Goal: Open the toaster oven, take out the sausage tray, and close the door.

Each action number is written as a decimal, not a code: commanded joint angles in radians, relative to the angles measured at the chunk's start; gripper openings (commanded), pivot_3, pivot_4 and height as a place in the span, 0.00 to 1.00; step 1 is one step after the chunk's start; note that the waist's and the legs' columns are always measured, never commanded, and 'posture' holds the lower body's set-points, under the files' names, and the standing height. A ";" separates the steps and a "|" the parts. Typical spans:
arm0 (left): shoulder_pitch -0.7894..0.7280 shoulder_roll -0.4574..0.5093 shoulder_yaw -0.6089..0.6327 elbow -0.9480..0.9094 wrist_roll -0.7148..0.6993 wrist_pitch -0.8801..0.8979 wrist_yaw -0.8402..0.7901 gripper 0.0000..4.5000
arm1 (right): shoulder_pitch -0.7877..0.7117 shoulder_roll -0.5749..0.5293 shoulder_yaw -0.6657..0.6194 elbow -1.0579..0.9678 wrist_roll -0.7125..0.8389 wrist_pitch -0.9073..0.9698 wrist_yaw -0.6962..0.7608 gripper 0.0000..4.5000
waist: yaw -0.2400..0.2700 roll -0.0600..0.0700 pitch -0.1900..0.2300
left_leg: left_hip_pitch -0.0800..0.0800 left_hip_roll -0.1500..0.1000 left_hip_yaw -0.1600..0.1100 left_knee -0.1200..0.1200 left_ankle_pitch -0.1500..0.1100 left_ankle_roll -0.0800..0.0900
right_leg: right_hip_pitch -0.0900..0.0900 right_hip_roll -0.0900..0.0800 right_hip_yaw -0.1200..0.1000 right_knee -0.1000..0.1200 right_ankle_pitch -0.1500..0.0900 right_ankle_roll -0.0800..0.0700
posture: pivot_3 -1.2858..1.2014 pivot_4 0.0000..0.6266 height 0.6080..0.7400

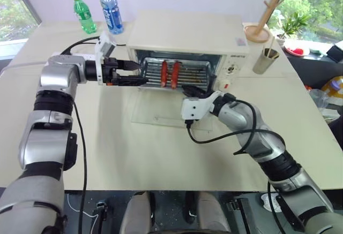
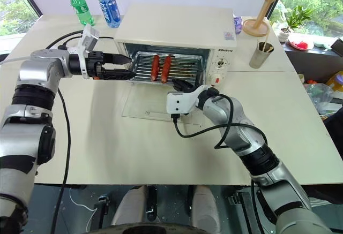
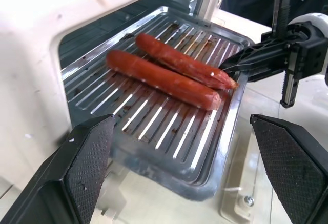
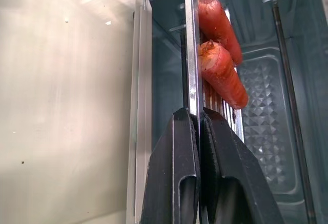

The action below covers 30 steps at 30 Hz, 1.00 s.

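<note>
A: Left gripper, fingers spread wide and holding nothing, hovers at nine o'clock of the sausage tray; the door lies flat open.

B: The tray juts from the toaster oven; the right gripper, at five o'clock, pinches its rim.

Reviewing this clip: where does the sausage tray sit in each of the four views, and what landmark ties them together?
Left eye view: sausage tray in the toaster oven's open mouth, upper centre.
Right eye view: same spot, tray above the lowered door.
Left wrist view: tray across the middle, between the left claw's open fingers.
Right wrist view: tray rim edge-on, pinched by the right claw.
Shared landmark: the two sausages.
</note>
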 commanded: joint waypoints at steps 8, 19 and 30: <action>0.072 0.077 0.028 -0.281 -0.060 0.112 -0.041 1.00 | 0.104 -0.097 -0.092 -0.141 0.062 -0.088 0.040 0.00 | 0.001 0.000 0.000 | -0.001 0.000 -0.001 0.000 0.001 -0.001 | 0.001 0.000 0.000 -0.001 0.000 0.000 | 0.52 0.24 0.87; 0.079 0.089 0.014 -0.248 -0.043 0.108 -0.024 1.00 | 0.138 -0.157 -0.145 -0.145 0.124 -0.197 0.058 0.00 | -0.004 0.000 0.000 | 0.001 0.000 -0.002 0.001 0.000 0.000 | 0.001 0.001 0.000 0.000 0.000 0.000 | 0.52 0.24 0.87; 0.213 0.206 0.066 -0.394 -0.166 0.394 -0.063 1.00 | 0.177 -0.204 -0.183 -0.154 0.206 -0.362 0.062 0.00 | -0.014 -0.001 0.000 | 0.001 0.001 -0.002 0.001 0.000 0.000 | 0.001 0.001 0.000 0.000 0.000 0.000 | 0.52 0.24 0.87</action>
